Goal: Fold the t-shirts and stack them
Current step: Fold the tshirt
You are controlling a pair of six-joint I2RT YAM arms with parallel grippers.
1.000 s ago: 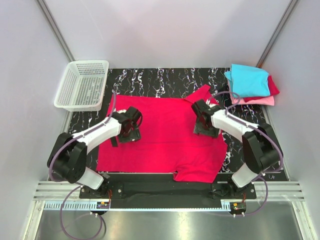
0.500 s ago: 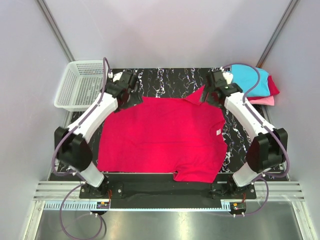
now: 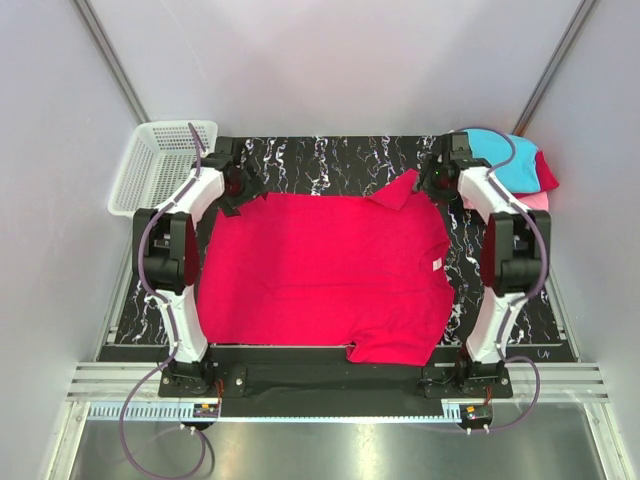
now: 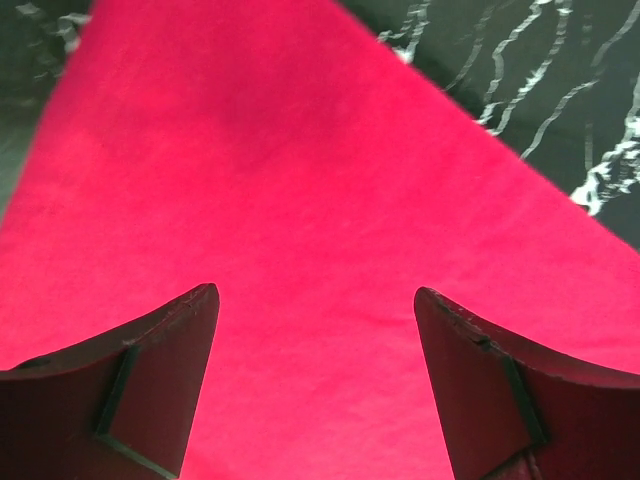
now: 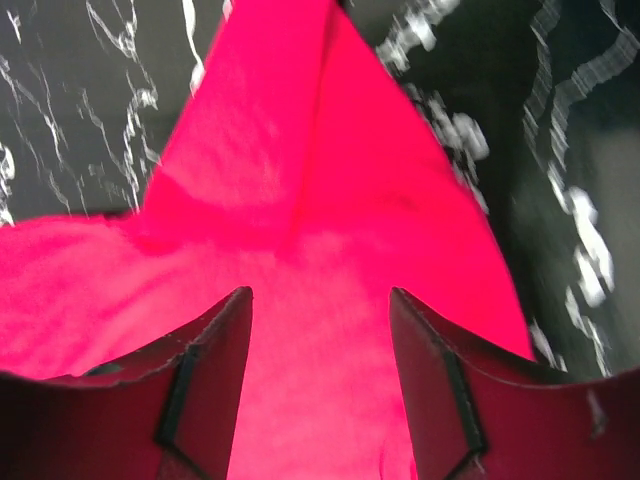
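Note:
The crimson-red t-shirt (image 3: 320, 275) lies spread flat on the black marble table, with its white neck label (image 3: 437, 264) at the right edge. My left gripper (image 3: 240, 188) is over the shirt's far left corner, open, with red cloth (image 4: 300, 200) below its jaws (image 4: 315, 300). My right gripper (image 3: 436, 182) is over the folded-up far right sleeve (image 3: 402, 190), open, and the sleeve (image 5: 300, 150) lies ahead of its fingertips (image 5: 320, 295). Neither gripper holds anything. A stack of cyan (image 3: 505, 160), dark red (image 3: 546, 175) and pink (image 3: 530, 203) shirts sits at the far right.
A white plastic mesh basket (image 3: 160, 165) stands at the far left corner. Grey walls close in both sides. Bare black marble table (image 3: 330, 160) shows beyond the shirt. The shirt's near right sleeve (image 3: 395, 350) lies at the table's front edge.
Both arms have swung away from the middle of the shirt out to its far corners, the left to the far left, the right to the far right sleeve. The shirt has stayed flat.

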